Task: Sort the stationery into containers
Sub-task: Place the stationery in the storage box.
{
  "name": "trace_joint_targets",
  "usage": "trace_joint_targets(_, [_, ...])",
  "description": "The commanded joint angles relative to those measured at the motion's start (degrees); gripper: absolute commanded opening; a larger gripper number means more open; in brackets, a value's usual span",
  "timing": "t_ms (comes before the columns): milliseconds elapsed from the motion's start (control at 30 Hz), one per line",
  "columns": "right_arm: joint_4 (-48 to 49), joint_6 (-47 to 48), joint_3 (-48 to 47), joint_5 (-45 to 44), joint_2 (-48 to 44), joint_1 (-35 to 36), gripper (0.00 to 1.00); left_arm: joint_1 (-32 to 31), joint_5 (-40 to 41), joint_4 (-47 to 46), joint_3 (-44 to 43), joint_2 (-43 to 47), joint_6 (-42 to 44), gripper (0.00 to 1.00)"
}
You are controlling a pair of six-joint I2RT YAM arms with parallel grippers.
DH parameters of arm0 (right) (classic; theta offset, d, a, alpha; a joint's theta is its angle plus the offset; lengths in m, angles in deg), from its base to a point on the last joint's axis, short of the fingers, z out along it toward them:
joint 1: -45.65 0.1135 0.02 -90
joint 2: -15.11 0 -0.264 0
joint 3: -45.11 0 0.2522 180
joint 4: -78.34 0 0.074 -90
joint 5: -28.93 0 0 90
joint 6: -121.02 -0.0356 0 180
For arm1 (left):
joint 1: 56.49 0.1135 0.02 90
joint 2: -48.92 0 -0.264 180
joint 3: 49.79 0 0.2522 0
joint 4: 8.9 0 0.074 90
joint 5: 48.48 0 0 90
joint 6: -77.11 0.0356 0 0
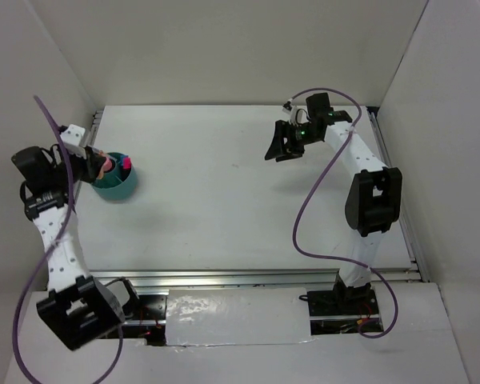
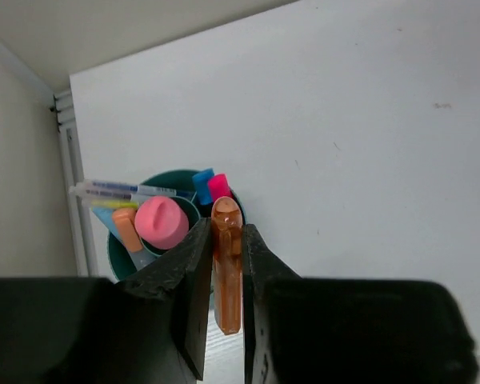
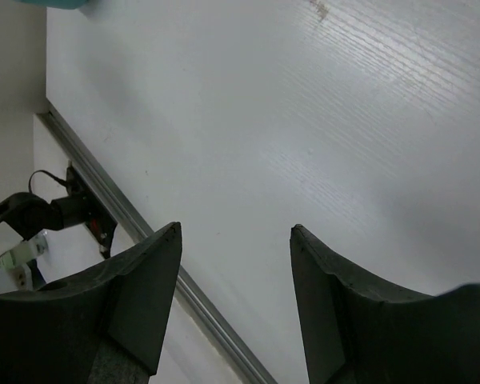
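gripping orange marker (image 2: 227, 280) between clenched fingers, left gripper (image 2: 224, 234) hangs over teal tub (image 2: 173, 175), lower left of left wrist view. marker's far end sits over tub's right rim; contact with it cannot be told. inside tub: stubby pink-capped tube (image 2: 162, 222), blue cap (image 2: 203, 182), pink cap (image 2: 219, 186), white pen (image 2: 112, 190) lying across upper left rim. overhead, tub at left edge of white table (image 1: 224, 208). right gripper (image 1: 283, 145), upper right of frame, fingers spread apart above tabletop.

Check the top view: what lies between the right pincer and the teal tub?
Only bare white tabletop; in the top view nothing rests between the open right pincer and the teal tub.
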Motion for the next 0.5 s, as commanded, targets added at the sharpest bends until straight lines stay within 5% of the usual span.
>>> trace_joint_targets(0, [-1.25,1.51,-2.07,-1.25,-2.17,0.7,0.63,6.05,-17.17,8.43,-7.81,-7.58,10.4,0.0])
trace_joint_targets(133, [-0.9,1.51,-0.76,-1.61,-2.52,1.05,0.63,9.14,-26.84,30.44,-16.96,-19.08,34.32,0.02])
trace_joint_targets(267, [-0.81,1.59,0.03,-1.87,-2.61,1.4,0.63,9.33,-28.26,48.02,-25.92,-29.56,57.94,0.02])
trace_joint_targets(367, [-0.72,1.6,0.65,-1.87,-2.79,1.49,0.63,8.97,-28.35,58.07,-32.78,-36.51,69.47,0.04])
trace_joint_targets(467, [-0.72,1.6,1.18,-1.96,-2.96,1.58,0.62,8.01,-27.65,59.26,-35.78,-40.3,71.89,0.07])
